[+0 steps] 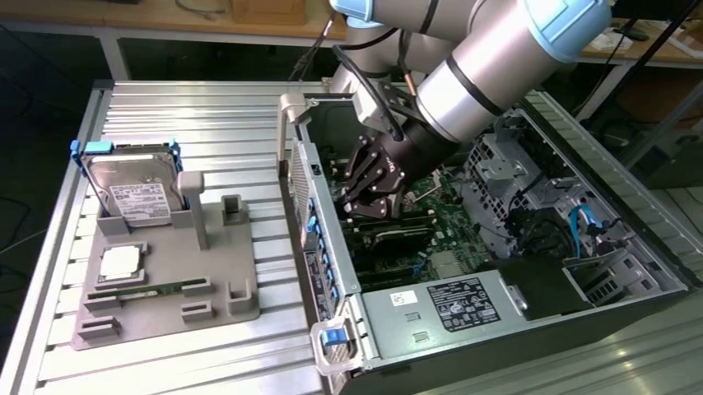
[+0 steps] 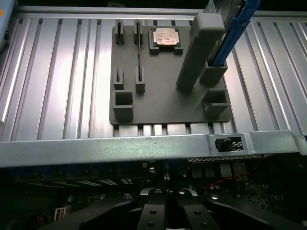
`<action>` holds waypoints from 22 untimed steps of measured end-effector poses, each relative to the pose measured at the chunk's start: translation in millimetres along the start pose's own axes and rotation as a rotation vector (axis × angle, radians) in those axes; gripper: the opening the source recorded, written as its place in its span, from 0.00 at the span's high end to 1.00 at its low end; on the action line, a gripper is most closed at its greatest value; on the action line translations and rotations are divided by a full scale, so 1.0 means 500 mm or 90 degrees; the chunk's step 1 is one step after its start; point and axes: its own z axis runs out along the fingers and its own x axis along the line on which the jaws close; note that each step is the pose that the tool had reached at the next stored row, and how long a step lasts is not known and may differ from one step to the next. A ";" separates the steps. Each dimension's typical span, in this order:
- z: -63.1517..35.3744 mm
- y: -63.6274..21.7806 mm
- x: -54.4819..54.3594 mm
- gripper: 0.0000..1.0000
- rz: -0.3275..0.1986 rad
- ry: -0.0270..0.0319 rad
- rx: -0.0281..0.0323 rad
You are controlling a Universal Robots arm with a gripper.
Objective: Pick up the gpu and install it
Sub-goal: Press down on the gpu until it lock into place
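Black metal pincer (image 1: 368,202) closed above dark, flat gpu (image 1: 398,232).

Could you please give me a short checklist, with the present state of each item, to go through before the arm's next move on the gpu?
1. Hand is inside the open case, low over the motherboard: ok.
2. Hand is shut: ok.
3. Gpu held in the hand: no; the fingers are shut on nothing.
4. Gpu seated in its slot: cannot tell.
5. Holder on the table beside the case has some slots vacant: ok.
6. Hard drive in its blue frame stands on the holder, apart from the hand: ok.
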 end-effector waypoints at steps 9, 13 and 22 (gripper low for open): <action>-0.005 -0.006 -0.014 0.89 0.009 0.0177 0.0009; -0.005 -0.006 -0.014 0.89 0.009 0.0177 0.0008; -0.011 -0.016 -0.001 0.89 -0.003 -0.0065 -0.0184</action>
